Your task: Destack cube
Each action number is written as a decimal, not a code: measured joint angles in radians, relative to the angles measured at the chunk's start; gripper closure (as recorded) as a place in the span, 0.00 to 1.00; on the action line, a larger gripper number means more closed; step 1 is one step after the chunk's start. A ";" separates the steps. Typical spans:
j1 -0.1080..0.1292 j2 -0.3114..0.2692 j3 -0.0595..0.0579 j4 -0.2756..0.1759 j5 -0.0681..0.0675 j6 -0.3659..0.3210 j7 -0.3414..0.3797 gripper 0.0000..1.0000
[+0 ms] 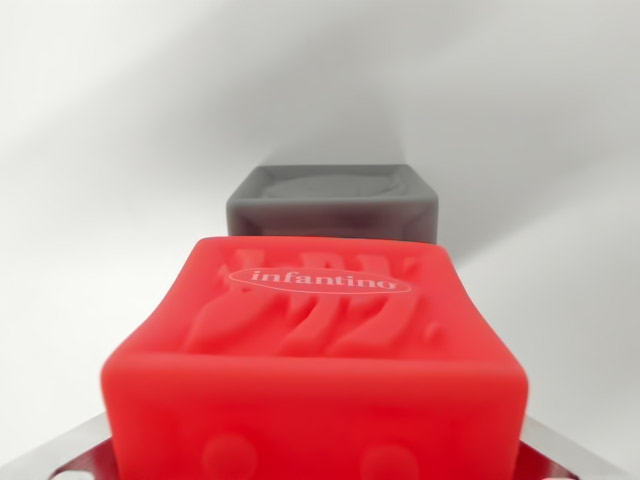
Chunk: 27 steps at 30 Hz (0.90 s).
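- Holding the red Infantino cube (pixel 315 370) close under the wrist camera, the pincer (pixel 315 465) appears clamped on it; only metal finger parts show at the lower corners.
- Good practice, as a judgement: carry it clear, lower squarely, release on bare counter (pixel 90 200).
- Grey cube (pixel 333 203) sits beyond, the sole obstacle.

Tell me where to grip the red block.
Grip the red block across its two smooth side faces, coming from above along the wrist view. The top is ribbed with raised print and the near face has bumps. The grey block behind it stays clear.
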 joint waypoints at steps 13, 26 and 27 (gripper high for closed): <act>0.000 -0.062 0.001 -0.005 0.001 -0.056 0.000 1.00; -0.001 -0.133 0.002 -0.009 0.003 -0.118 -0.008 1.00; -0.003 -0.136 0.002 -0.012 0.003 -0.118 -0.013 1.00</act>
